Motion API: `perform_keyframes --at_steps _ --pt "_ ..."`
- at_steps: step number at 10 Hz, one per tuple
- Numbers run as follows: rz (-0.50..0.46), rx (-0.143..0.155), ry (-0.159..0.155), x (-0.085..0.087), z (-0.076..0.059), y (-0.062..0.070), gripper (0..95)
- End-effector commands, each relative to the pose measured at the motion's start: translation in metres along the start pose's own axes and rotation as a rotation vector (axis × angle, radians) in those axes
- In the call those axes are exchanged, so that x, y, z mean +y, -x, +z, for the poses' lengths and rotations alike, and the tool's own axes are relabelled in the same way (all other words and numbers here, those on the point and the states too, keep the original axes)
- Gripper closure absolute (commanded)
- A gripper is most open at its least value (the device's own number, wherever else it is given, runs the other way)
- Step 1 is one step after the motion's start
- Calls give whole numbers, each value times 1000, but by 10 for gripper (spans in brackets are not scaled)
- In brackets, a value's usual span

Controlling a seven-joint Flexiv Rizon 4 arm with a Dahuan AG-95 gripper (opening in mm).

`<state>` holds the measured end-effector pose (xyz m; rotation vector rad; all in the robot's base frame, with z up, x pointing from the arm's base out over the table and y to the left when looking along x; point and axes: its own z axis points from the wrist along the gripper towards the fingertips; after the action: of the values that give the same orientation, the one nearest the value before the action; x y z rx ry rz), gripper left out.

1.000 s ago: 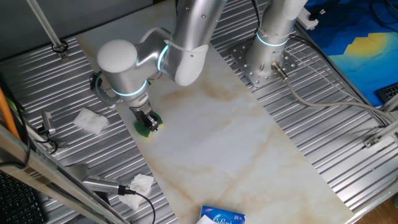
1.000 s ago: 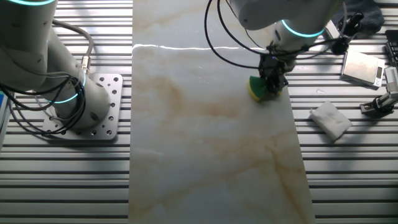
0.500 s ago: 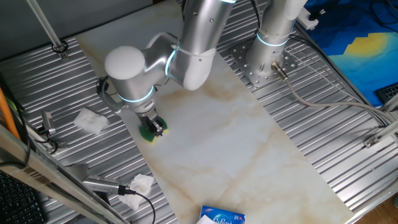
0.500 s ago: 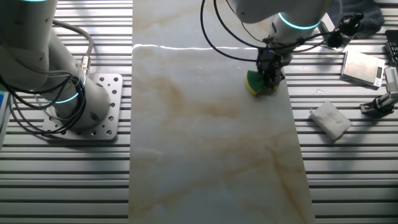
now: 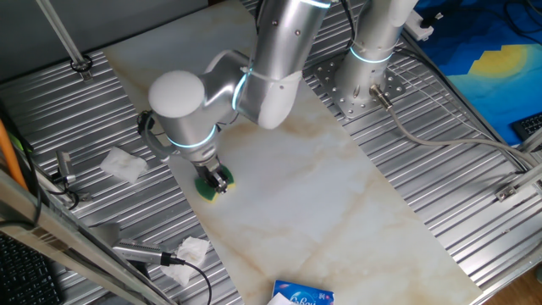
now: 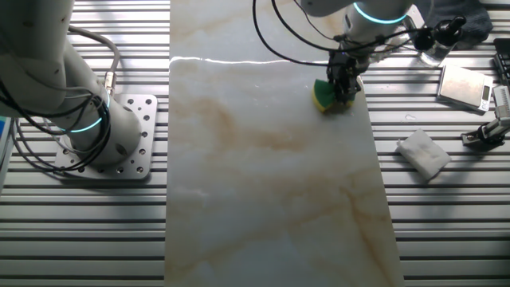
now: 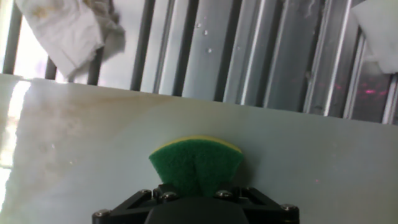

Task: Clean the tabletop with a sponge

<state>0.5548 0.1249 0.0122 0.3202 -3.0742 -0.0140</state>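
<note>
Sponge (image 5: 209,184): a small yellow block with a green scouring layer, sitting on the tabletop (image 5: 313,195) close to its long edge, the one that borders the ribbed grey metal surface (image 5: 102,110).
Gripper (image 5: 217,179): its two fingers are pinching the sponge between them; in the hand view the green layer (image 7: 196,163) bulges out in front of the gripper body, creased down the middle from the squeeze.
Sponge relative to the tool: right at the fingertips, held between them and poking out just beyond, with its lower face apparently on the slab.
Step in hand, as I judge it: wiping along the edge strip of the marble.
How to do it well: keep steady downward pressure so the sponge stays flat on the glossy surface, move in long even strokes, and hold the line just inside the edge so the sponge does not catch on the ribs.
Nearby clutter: crumpled white tissues (image 5: 124,165) lie on the ribbed metal, apart from the sponge; best left undisturbed.
Still to cover, by my guess: most of the slab toward the middle and far side.
</note>
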Motion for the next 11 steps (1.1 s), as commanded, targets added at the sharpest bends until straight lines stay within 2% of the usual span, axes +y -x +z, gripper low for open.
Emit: perform_keyframes --at_steps 1,4,6,9,11 --pt "27 2 0 13 -3 0 570" --pt "51 1 -1 29 -2 -2 570" --pt "50 -2 -1 31 0 -4 570" --pt "13 -6 -7 24 1 -7 570" --pt "-24 -8 -10 7 2 -11 570"
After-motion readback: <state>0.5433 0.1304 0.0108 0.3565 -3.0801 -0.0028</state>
